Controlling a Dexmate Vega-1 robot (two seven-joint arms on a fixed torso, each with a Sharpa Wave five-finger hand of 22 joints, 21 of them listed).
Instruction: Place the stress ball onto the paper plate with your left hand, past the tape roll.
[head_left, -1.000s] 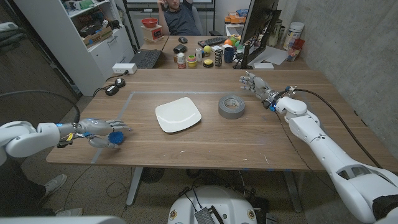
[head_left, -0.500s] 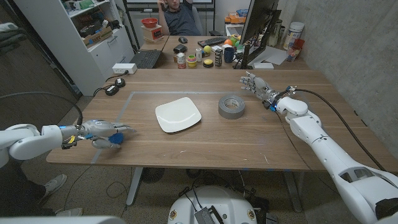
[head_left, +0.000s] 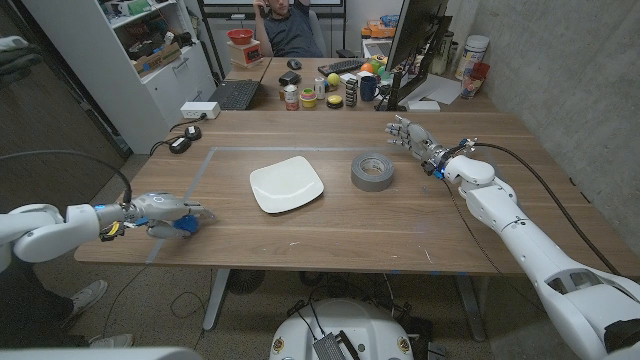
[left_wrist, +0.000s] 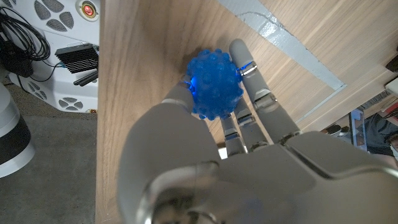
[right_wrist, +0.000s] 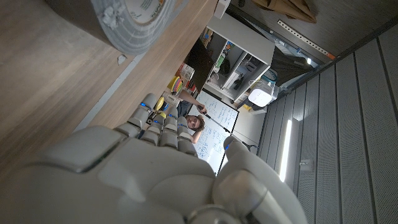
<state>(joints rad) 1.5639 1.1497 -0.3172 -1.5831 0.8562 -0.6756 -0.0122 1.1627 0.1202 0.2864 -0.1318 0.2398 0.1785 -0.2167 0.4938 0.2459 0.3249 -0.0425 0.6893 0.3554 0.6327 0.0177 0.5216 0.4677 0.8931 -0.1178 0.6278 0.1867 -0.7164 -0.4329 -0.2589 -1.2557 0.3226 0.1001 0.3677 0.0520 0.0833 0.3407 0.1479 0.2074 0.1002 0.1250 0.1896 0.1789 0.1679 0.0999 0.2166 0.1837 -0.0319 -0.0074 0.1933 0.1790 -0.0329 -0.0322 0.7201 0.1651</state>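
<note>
Head view, L to R: left hand (head_left: 165, 214) low over the wood-grain counter (head_left: 330, 230) near its front-left edge, fingers curled round the stress ball (head_left: 186, 225), a blue knobbly sphere. Left wrist view confirms: ball (left_wrist: 214, 84) held betw. thumb and fingers, resting on or just above the wood. Square white paper plate (head_left: 286, 184) w/ rounded corners lies mid-counter, well apart from the ball; bare wood between. Grey tape roll (head_left: 373, 171), a thick ring lying flat, sits just right of the plate. Right hand (head_left: 410, 135) near the back-right, fingers apart, holding nothing. Pale tape strip (head_left: 270, 150) runs behind the plate.
</note>
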